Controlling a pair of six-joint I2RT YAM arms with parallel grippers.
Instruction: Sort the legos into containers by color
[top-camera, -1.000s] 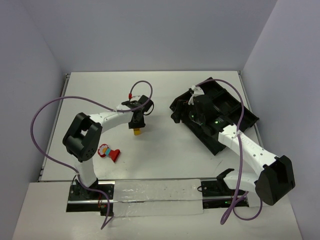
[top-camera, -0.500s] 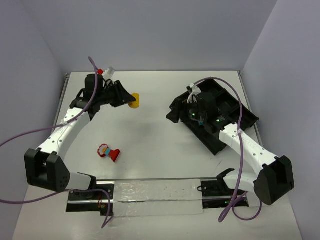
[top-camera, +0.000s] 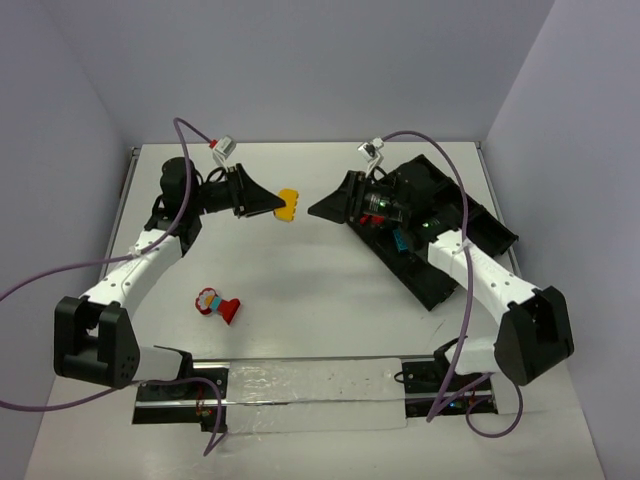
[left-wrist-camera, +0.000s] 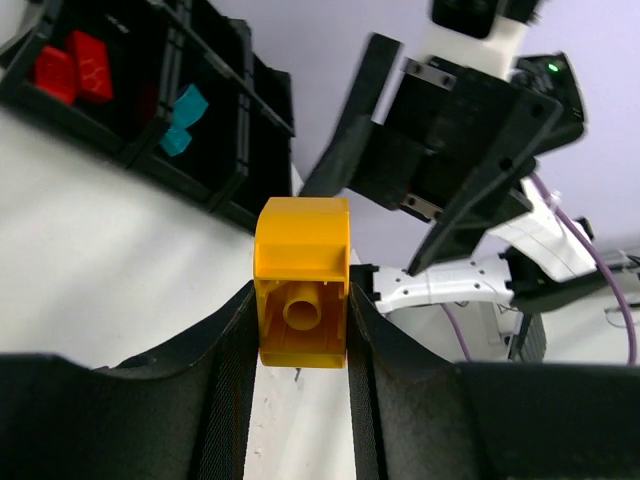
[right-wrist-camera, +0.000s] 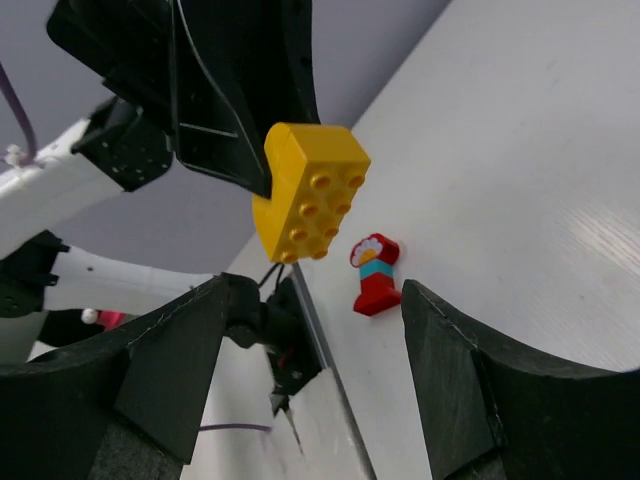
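Note:
My left gripper (top-camera: 272, 204) is shut on a yellow brick (top-camera: 288, 205) and holds it in the air above the table's middle back; it also shows in the left wrist view (left-wrist-camera: 301, 282) and the right wrist view (right-wrist-camera: 308, 190). My right gripper (top-camera: 325, 207) is open and empty, its fingertips facing the yellow brick a short gap away. A red, cyan and yellow clump (top-camera: 217, 305) lies on the table at the left front, seen too in the right wrist view (right-wrist-camera: 375, 274). The black divided tray (top-camera: 485, 240) at the right holds red bricks (left-wrist-camera: 72, 66) and cyan bricks (left-wrist-camera: 180, 120).
The white table (top-camera: 320, 290) ends at a raised rim at the back and sides. A clear plastic strip (top-camera: 310, 385) lies along the front between the arm bases. Purple cables (top-camera: 90, 215) loop over both arms.
My left arm swung from the table's middle to the left, lifting and turning the yellow brick. My right gripper left the tray and moved left to face it.

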